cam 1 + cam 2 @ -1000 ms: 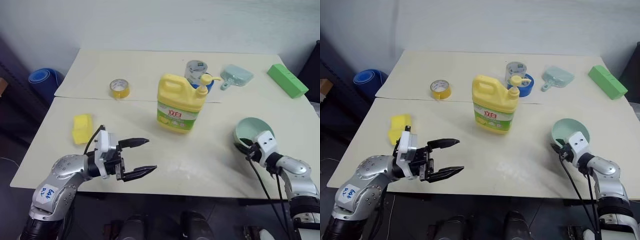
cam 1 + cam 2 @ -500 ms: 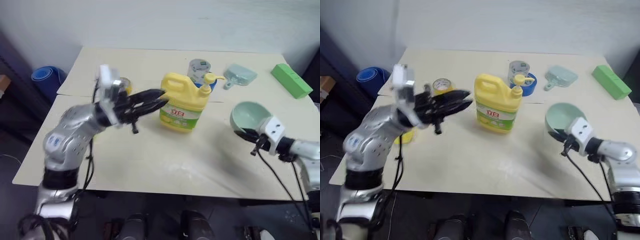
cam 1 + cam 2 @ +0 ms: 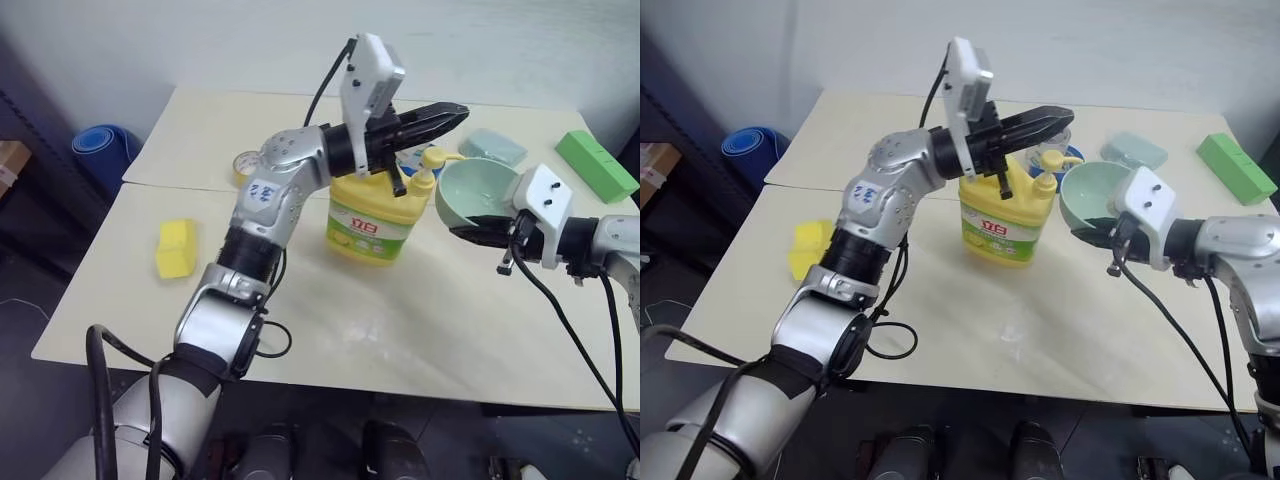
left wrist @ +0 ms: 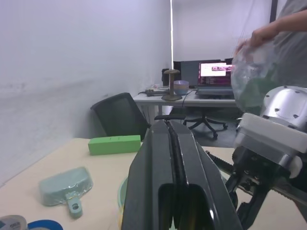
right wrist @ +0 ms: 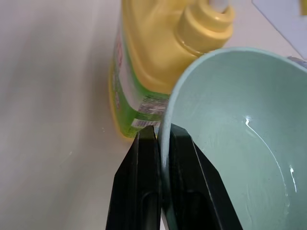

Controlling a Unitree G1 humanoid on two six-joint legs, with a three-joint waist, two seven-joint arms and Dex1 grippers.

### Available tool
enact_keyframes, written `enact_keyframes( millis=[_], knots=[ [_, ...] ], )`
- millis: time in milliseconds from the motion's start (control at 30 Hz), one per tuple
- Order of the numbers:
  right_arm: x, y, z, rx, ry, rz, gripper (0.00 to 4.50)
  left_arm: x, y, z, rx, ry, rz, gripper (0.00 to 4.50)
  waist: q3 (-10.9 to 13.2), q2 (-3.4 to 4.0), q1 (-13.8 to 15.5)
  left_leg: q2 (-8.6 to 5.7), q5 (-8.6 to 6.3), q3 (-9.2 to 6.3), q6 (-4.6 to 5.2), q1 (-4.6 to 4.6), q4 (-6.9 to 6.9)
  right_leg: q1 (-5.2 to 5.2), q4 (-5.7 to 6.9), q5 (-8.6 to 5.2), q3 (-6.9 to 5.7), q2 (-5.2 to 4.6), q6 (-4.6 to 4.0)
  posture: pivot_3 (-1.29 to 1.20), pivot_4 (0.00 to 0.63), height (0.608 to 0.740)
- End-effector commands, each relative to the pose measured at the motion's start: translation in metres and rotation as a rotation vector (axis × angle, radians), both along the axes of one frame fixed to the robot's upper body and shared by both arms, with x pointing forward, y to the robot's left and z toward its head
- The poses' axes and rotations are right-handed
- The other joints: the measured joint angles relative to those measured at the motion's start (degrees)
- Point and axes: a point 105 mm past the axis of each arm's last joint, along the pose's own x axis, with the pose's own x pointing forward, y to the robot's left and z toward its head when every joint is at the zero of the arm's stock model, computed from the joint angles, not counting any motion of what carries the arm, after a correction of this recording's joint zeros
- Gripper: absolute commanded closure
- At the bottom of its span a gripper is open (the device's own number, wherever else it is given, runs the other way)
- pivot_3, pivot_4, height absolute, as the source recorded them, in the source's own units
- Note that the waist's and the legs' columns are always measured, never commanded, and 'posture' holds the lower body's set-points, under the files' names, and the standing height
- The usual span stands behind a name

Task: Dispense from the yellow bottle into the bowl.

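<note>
Left gripper (image 3: 455, 110): I saw its 2 fingers pressed together, above the yellow bottle (image 3: 375, 215).
Right gripper (image 5: 160, 141): I had it pinching the bowl (image 3: 478, 192) rim, raised beside the pump.

we list two cream tables (image 3: 420, 330) pushed together before a plain white wall (image 3: 250, 45); a dark floor beneath; a blue roll (image 3: 98, 148) on the floor at the left. farther off we note a white desk (image 4: 192, 99) carrying a lit monitor (image 4: 214, 74), a black office chair (image 4: 120, 115) and a bright vertical light strip (image 4: 171, 33).
</note>
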Motion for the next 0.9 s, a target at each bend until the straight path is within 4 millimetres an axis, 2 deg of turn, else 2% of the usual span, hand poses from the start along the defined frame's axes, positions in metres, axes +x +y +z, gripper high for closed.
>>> enact_keyframes(
  millis=[33, 167, 333, 467, 900],
  knots=[
    [-0.002, 0.005, 0.021, -0.026, -0.062, 0.006, 4.50, 0.005, -0.014, 0.003, 0.022, 0.016, 0.022, 4.49, 0.01, -0.01, -0.02, 0.00, 0.00, 0.01, 0.00, -0.01, 0.00, -0.02, 0.00, 0.00, 0.00, 0.00, 0.00, 0.00, 0.150, 0.740],
    [-0.005, 0.014, 0.027, -0.035, -0.074, 0.034, 4.50, 0.011, -0.023, -0.007, 0.086, 0.033, 0.057, 4.49, 0.01, -0.02, -0.01, -0.01, 0.00, 0.00, 0.01, -0.04, 0.03, -0.02, 0.00, 0.00, -0.01, -0.01, 0.01, 0.00, 0.150, 0.740],
    [-0.009, 0.017, 0.030, -0.018, -0.081, 0.028, 4.50, 0.014, -0.031, -0.012, 0.106, 0.081, 0.076, 4.49, 0.01, -0.02, -0.04, 0.00, 0.00, 0.00, 0.01, -0.06, 0.03, -0.05, 0.03, 0.00, -0.01, -0.01, 0.01, 0.00, 0.150, 0.740],
    [-0.010, 0.017, 0.030, -0.016, -0.084, 0.016, 4.50, 0.017, -0.035, -0.025, 0.180, 0.120, 0.091, 4.49, 0.01, -0.02, -0.04, 0.00, 0.00, 0.00, 0.01, -0.06, 0.04, -0.05, 0.04, 0.00, 0.00, -0.02, 0.01, 0.00, 0.150, 0.740],
    [-0.015, 0.019, 0.022, 0.004, -0.061, 0.013, 4.50, 0.033, -0.022, -0.086, 0.338, 0.277, 0.190, 4.49, 0.00, -0.03, -0.07, 0.01, 0.01, 0.00, 0.00, 0.11, 0.09, 0.08, 0.16, 0.00, 0.04, -0.02, 0.01, 0.00, 0.150, 0.740]
  ],
)
